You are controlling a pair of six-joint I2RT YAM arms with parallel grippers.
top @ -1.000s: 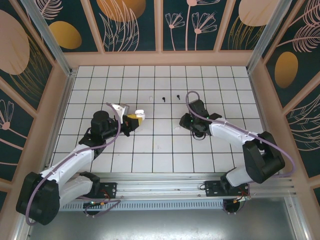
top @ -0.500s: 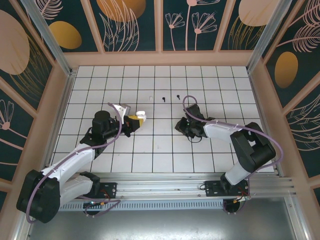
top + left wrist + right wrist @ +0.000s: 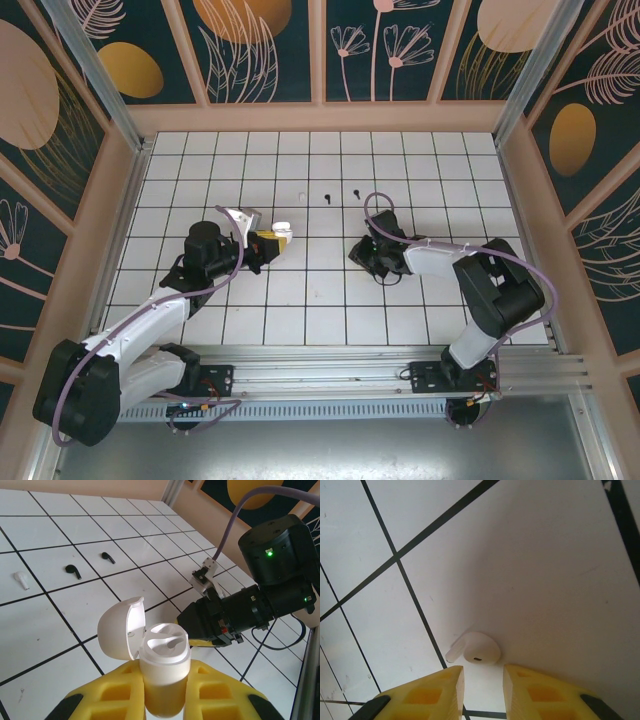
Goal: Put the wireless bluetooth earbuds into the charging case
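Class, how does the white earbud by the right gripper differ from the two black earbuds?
Colour: white earbud pale, black earbuds dark. Place: white earbud lies just ahead of the right gripper's parted fingers; black earbuds lie well beyond it. All rest loose on the tiles.

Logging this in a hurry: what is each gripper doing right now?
Left gripper: closed on the open charging case.
Right gripper: slightly open, empty; white earbud lies just beyond its tips.
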